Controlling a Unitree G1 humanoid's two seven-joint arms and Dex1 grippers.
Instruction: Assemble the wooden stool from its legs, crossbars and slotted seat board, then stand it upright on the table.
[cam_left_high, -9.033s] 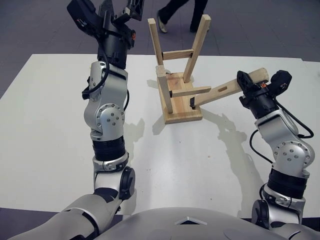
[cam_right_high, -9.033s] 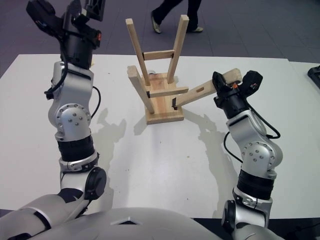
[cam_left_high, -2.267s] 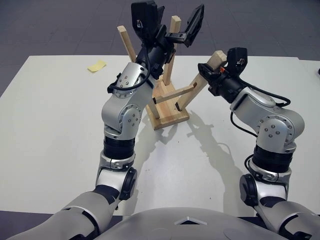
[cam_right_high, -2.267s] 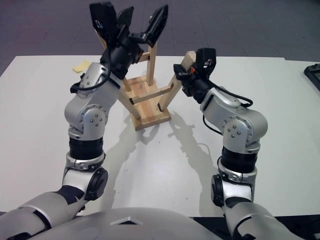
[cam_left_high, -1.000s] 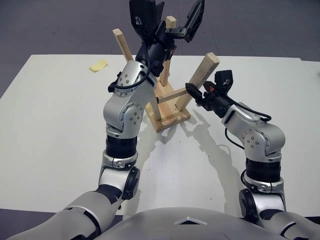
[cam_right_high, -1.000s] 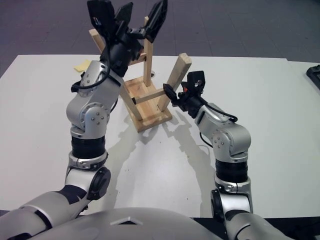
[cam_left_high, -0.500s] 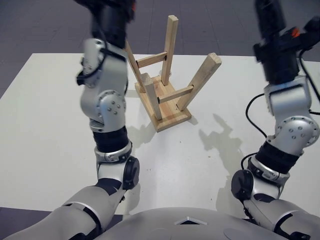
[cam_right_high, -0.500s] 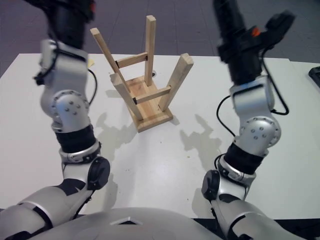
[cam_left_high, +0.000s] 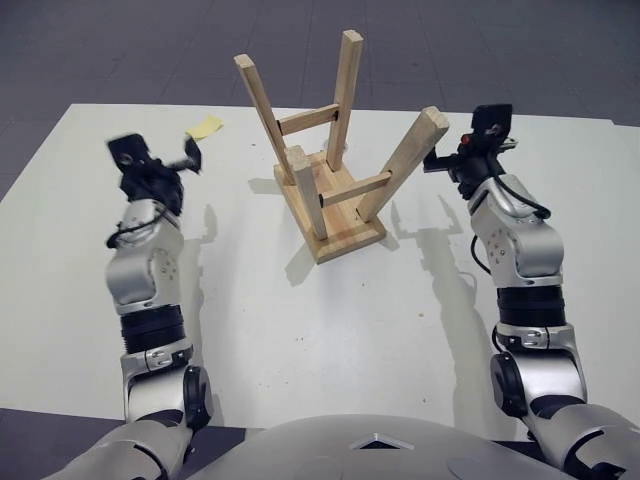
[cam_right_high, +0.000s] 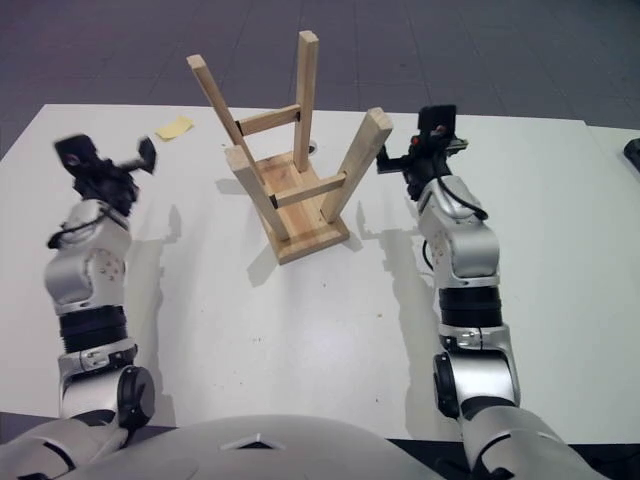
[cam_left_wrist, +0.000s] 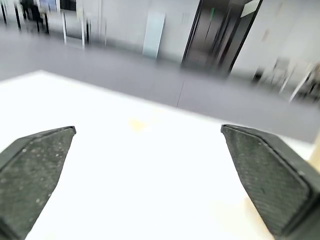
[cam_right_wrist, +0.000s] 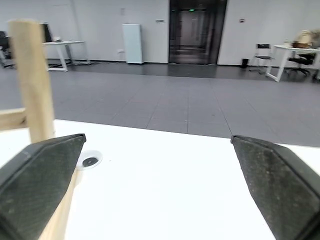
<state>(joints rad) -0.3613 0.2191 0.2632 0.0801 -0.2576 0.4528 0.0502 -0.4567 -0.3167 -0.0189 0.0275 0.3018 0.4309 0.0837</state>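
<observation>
The white table (cam_left_high: 330, 330) ends at grey floor (cam_left_high: 100, 50). The left gripper (cam_left_high: 160, 156), fingers spread, hangs near the left edge by a yellow note (cam_left_high: 205, 126) — well apart from the stool (cam_left_high: 335, 195), upside down mid-table on its seat. The right gripper (cam_left_high: 462, 145), fingers spread, sits just beside one leg.

We count one stool (cam_left_high: 308, 195), with four legs (cam_left_high: 345, 85), two crossbars (cam_left_high: 305, 120) that we can see and one seat board (cam_left_high: 350, 238). We count one yellow note (cam_left_high: 205, 127), several desks (cam_left_high: 330, 330), and two hands, the left hand (cam_left_high: 160, 152) and the right hand (cam_left_high: 462, 140), each with two fingers (cam_left_wrist: 35, 170).
</observation>
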